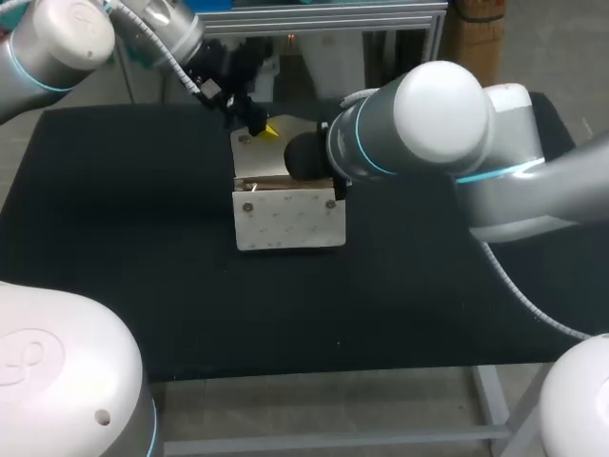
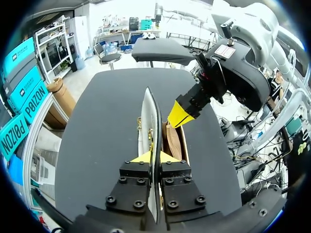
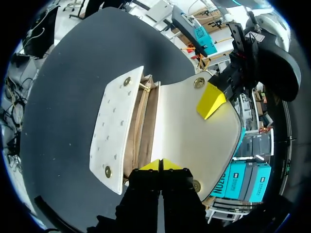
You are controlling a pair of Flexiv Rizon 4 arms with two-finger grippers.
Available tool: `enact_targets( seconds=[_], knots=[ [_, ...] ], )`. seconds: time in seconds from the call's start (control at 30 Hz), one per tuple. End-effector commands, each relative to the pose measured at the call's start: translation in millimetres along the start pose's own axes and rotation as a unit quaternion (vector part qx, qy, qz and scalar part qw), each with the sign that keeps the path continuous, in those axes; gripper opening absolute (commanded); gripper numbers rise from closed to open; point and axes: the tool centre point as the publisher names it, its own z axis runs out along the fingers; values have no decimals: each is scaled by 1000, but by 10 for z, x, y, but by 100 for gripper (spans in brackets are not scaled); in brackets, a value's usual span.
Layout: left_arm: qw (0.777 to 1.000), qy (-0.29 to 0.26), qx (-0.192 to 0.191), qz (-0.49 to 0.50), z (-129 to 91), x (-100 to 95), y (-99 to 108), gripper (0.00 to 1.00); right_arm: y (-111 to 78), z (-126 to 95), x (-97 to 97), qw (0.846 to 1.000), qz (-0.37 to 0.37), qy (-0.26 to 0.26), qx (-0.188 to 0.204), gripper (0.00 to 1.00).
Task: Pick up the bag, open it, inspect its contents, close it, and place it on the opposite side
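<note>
White bag (image 1: 288, 219) crosswise, flap rearward

Overhead, my right arm (image 1: 419, 124) hides part of the open bag (image 1: 290, 224).

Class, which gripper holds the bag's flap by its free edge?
The left gripper, pinching the flap's edge between both tips; the right gripper sits at the bag's side.

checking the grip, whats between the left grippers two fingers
The bag's white flap, seen edge-on, sits between the left gripper's two yellow tips, touched from both sides. The left wrist view shows it best.
</note>
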Motion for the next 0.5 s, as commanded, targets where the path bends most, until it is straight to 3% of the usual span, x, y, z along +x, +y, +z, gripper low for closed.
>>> enact_targets(
  seconds=[0.03,0.5],
  knots=[
    [1000,16,-1,-4,-15,-48,-13,0,-65,-254,131,1000,0,-24,1,0],
    [994,92,12,-52,315,-536,274,0,-114,-391,406,999,3,-36,9,0]
  ],
)
